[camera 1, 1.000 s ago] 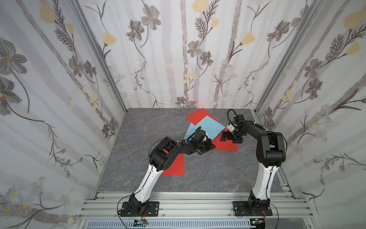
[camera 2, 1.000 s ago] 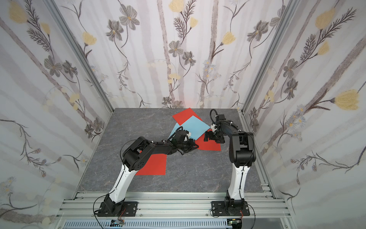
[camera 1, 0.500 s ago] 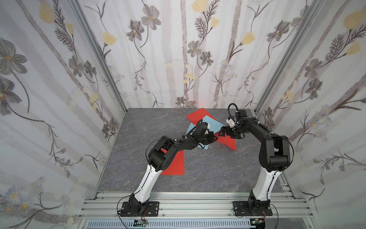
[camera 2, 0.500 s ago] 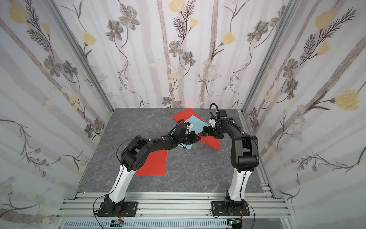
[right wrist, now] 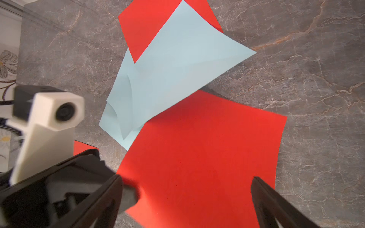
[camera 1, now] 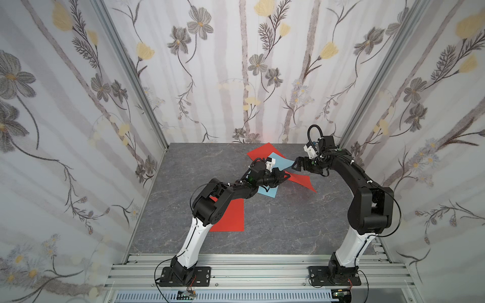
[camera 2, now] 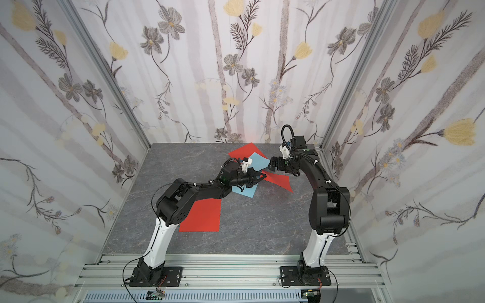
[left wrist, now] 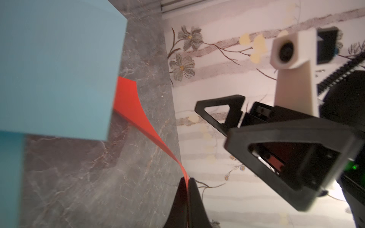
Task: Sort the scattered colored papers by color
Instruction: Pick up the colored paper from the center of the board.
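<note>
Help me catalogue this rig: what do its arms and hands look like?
Both the left arm and right arm are black, with white lower links on black base plates. The left hand and right hand have black, open-framed triangular fingers and white camera housings. Black cables loop along them.

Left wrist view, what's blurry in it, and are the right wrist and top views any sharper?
Left wrist view: the near blue paper is soft, the right end effector smeared, the red sheet pinched in the left end effector fairly crisp. Right wrist view: the paper pile sharp, both end effectors and the left arm's white camera mount blurred. Both top views: sharp, evenly lit.
</note>
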Robot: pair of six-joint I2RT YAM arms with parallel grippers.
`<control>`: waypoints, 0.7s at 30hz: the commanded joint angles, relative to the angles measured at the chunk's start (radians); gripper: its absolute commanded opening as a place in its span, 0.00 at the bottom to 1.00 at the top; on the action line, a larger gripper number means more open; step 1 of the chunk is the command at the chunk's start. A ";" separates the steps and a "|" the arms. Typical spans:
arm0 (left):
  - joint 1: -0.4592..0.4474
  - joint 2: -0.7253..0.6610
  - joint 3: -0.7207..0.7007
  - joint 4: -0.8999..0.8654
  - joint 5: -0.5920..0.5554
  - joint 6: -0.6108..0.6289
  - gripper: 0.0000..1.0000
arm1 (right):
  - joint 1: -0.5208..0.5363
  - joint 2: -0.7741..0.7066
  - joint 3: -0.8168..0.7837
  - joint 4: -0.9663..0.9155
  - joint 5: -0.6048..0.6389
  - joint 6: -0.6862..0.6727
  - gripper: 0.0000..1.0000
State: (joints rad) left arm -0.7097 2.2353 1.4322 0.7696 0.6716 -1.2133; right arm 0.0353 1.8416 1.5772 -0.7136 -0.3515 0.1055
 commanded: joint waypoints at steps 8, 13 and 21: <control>0.020 -0.296 -0.121 -0.243 0.346 0.070 0.00 | 0.002 0.003 -0.039 -0.004 -0.030 0.020 1.00; 0.058 -0.452 -0.022 -1.069 0.320 0.576 0.00 | 0.002 -0.027 -0.086 0.030 -0.034 0.025 1.00; 0.094 -0.633 -0.081 -1.582 0.131 0.766 0.00 | 0.002 -0.048 -0.123 0.062 -0.074 0.041 1.00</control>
State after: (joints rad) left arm -0.6262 1.6661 1.3930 -0.5613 0.8898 -0.5533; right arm 0.0364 1.8080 1.4628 -0.6884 -0.3782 0.1314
